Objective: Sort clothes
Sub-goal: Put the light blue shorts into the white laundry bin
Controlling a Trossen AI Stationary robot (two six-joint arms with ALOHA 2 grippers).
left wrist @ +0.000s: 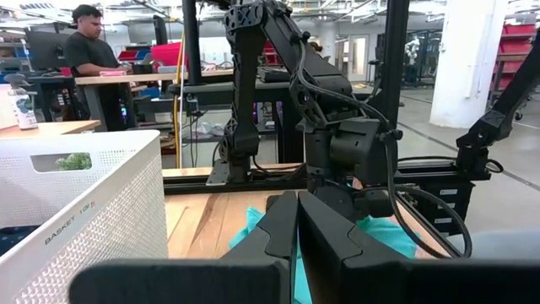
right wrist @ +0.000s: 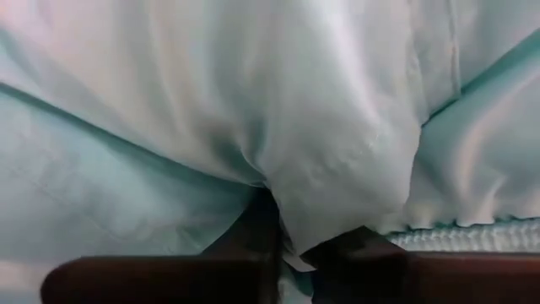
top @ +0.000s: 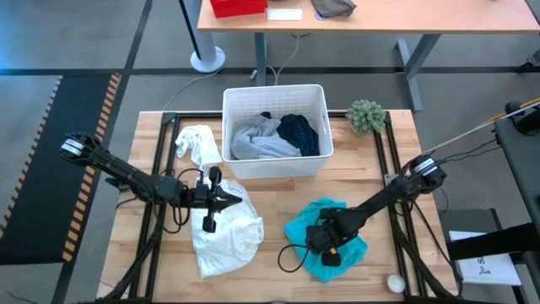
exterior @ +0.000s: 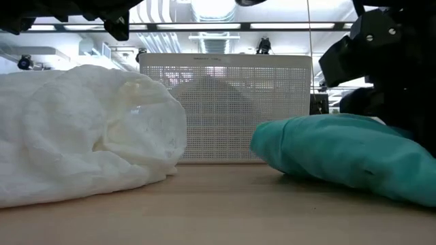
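Note:
A turquoise piece (top: 325, 241) lies bunched on the table's near right part; it also shows in the low view (exterior: 340, 153). My right gripper (top: 327, 238) is down on it and shut on its cloth (right wrist: 295, 230). A white shirt (top: 224, 228) lies crumpled on the near left part. My left gripper (top: 229, 196) hovers over the shirt's far edge, fingers shut (left wrist: 295, 241) and empty. A grey tee (top: 257, 142) and a navy dotted shirt (top: 300, 133) lie in the white basket (top: 274, 95). A small white cloth (top: 198, 143) lies left of the basket. My right gripper pinches a raised fold of the turquoise piece (right wrist: 333, 198) between its two fingers (right wrist: 253, 232), coming from above and slanting down from the table's right. How many layers it has cannot be told. The rest of the piece lies slack on the table.
A fuzzy green ball (top: 365, 116) sits right of the basket at the far right. A small white round object (top: 395, 283) lies near the front right corner. Bare wood shows between the two garments (top: 274, 203). A person stands at a far bench (left wrist: 89, 46).

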